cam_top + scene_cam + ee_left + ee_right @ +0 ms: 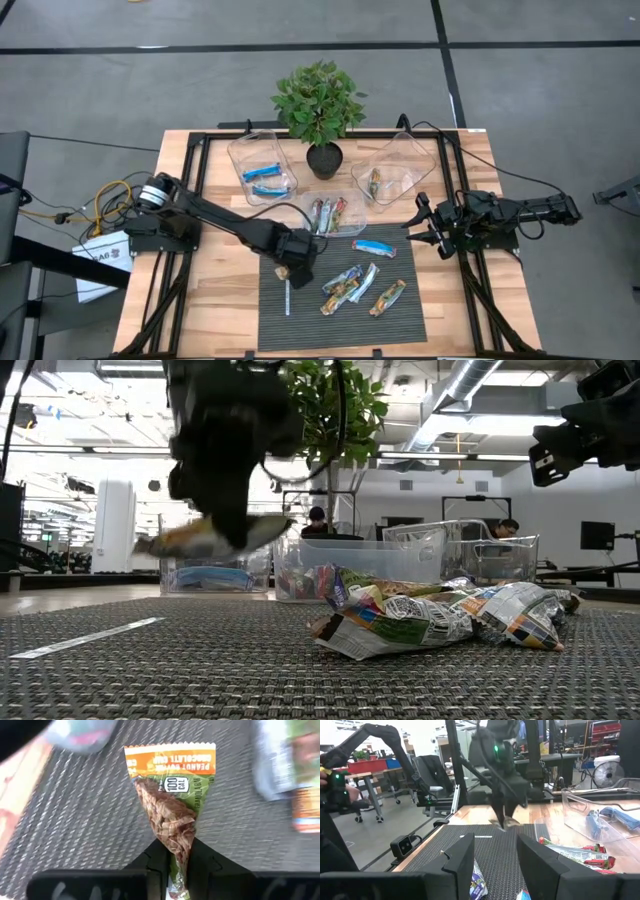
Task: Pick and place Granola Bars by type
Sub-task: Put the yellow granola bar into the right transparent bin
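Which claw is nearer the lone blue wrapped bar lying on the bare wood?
Right. The right claw hangs open just beside the blue wrapped bar; the left claw, gripping a green-orange bar, is farther off.

A light wooden table with a black frame is seen from above. A dark ribbed mat is laid on its near half. On the mat, three differently colored wrapped granola bars are clustered together (some overlapping), and a thin white stick lies apart from them near the mat's left side. A blue bar lies at the mat's far right corner. Beyond the mat, three clear plastic tubs are set on the wood: the left tub, the small middle tub, and the right tub. A potted plant is placed between the outer tubs.
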